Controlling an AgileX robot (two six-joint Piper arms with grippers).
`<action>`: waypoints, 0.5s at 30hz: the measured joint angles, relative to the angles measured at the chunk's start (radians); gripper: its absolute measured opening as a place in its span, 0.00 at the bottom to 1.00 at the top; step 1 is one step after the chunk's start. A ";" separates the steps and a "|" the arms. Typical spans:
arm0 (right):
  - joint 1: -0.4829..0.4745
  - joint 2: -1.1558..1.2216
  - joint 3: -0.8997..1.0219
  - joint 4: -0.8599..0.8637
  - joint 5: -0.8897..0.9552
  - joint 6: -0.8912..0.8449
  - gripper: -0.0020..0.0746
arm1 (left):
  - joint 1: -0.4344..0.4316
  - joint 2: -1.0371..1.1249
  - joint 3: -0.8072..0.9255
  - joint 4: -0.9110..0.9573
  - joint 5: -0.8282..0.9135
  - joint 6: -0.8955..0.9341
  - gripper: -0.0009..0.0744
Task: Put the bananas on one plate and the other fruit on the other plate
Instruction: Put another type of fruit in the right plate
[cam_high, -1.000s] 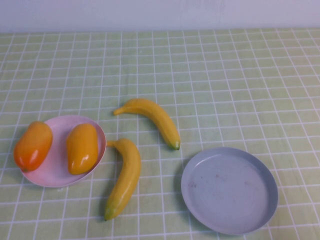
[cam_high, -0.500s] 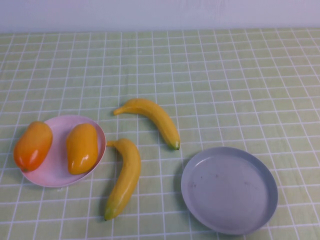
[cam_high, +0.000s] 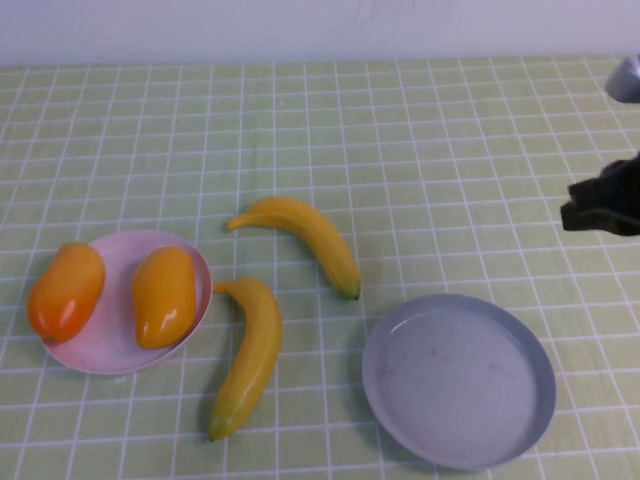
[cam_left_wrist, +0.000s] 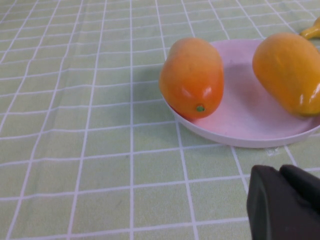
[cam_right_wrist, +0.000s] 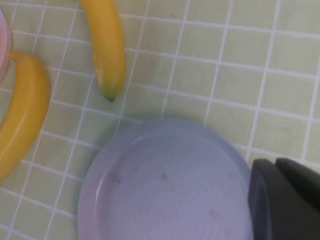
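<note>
- Near the table's middle: two bananas (cam_high: 300, 240) (cam_high: 247, 355), smooth, curved, likely light and slippery; best held across the thick middle.
- Far banana: long axis runs from far-left to near-right, green tip toward the grey plate (cam_high: 458, 380).
- Near banana: axis runs roughly far to near, stem touching the pink plate (cam_high: 120, 355), tip toward the near edge.
- Near the left edge: both mangoes (cam_high: 66, 290) (cam_high: 164, 296) on the pink plate, the redder one overhanging its rim.
- Right gripper (cam_high: 600, 208) hovers at the right edge; fingers shut, empty.
- Left gripper (cam_left_wrist: 285, 202) sits by the pink plate; fingers shut, empty.
</note>
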 joint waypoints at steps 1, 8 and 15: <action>0.029 0.039 -0.055 -0.020 0.004 -0.003 0.00 | 0.000 0.000 0.000 0.000 0.000 0.000 0.01; 0.200 0.277 -0.349 -0.124 0.014 -0.003 0.00 | 0.000 0.000 0.000 0.000 0.000 0.000 0.01; 0.338 0.506 -0.601 -0.244 0.061 -0.041 0.02 | 0.000 0.000 0.000 0.000 0.000 0.000 0.01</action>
